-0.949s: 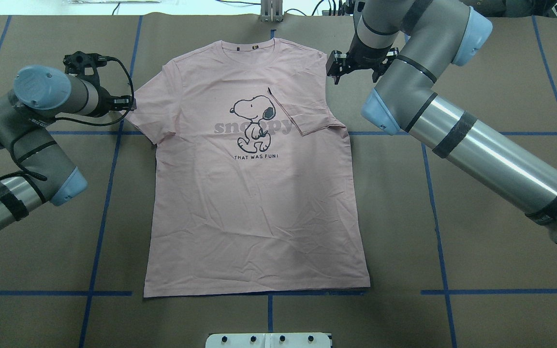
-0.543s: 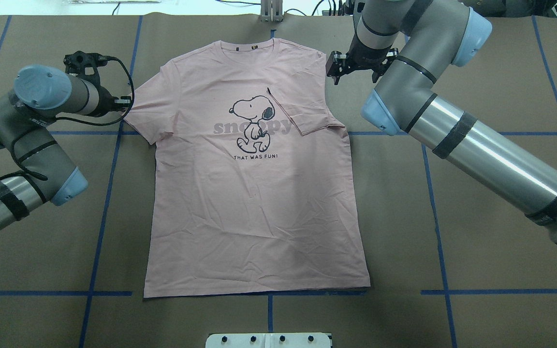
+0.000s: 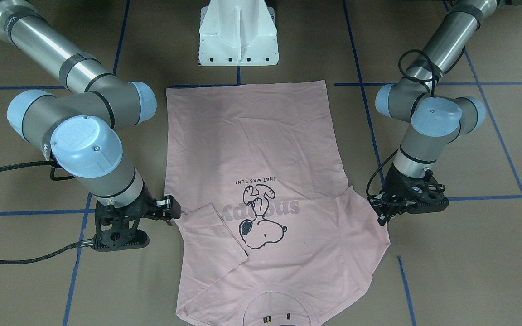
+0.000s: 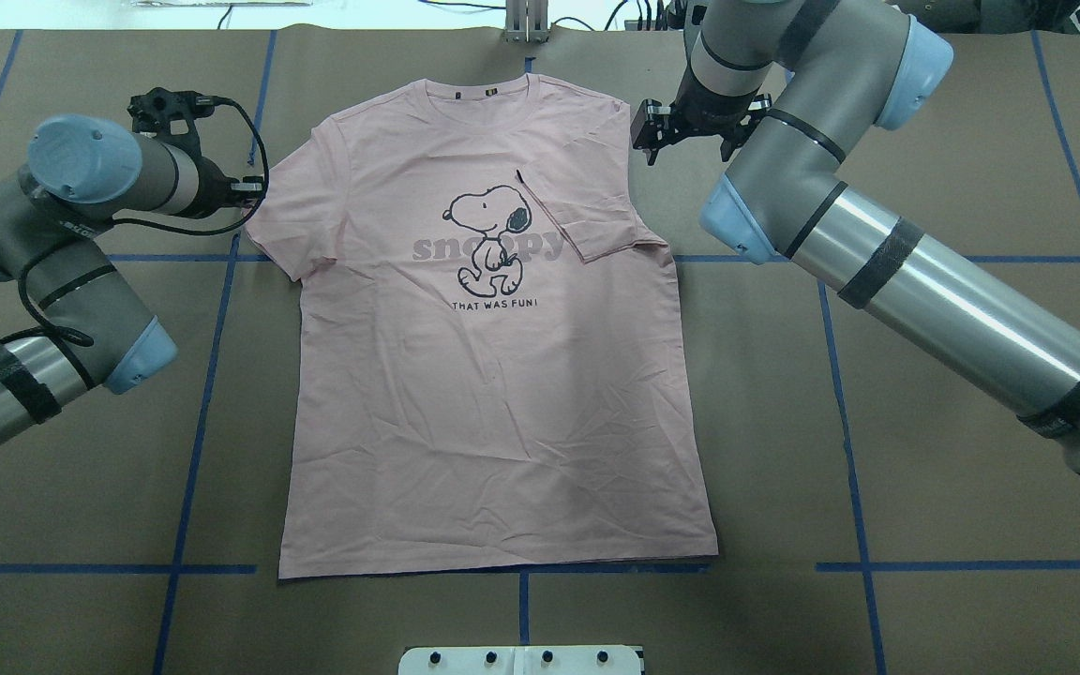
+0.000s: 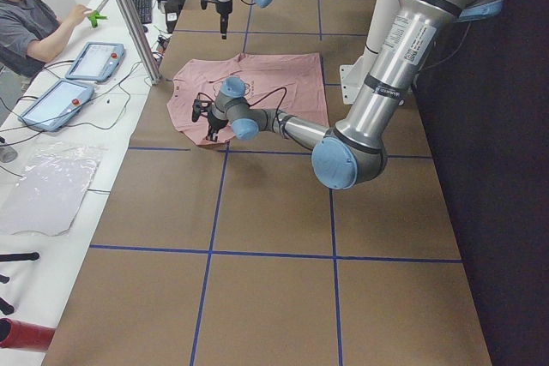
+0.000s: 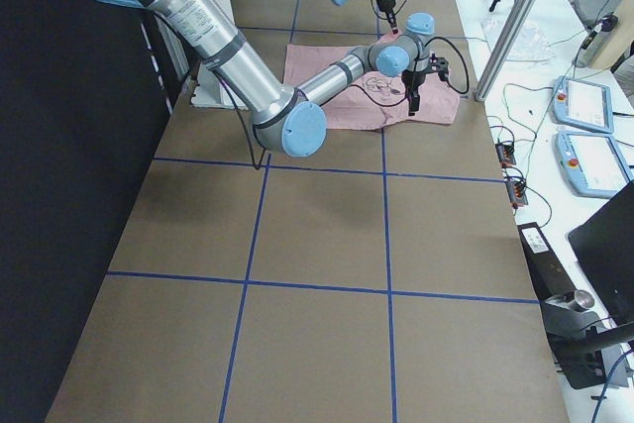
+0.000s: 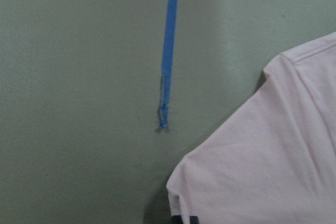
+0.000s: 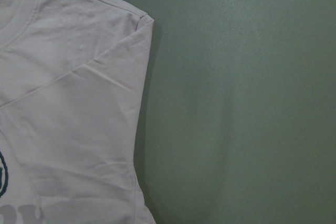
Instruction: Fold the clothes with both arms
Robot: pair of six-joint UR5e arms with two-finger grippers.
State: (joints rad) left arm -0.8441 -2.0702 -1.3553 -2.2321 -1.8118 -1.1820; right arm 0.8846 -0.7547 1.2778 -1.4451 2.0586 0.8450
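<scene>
1 T-shirt [image 4: 493, 403] flat; L gripper [image 4: 253, 188], R gripper [image 4: 648, 142] beside it, jaws unclear.

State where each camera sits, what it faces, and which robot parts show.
Overhead: behind the robot, down on the T-shirt; left arm left, right arm right.
Front-facing: across the table, facing the robot; arms swapped, white base.
Exterior left: table's end, left arm nearest.
Exterior right: opposite end, right arm nearest.
Left wrist: down on a sleeve; no arm.
Right wrist: down on a shoulder; no arm.
Shared: overhead and front-facing show the dog print.
</scene>
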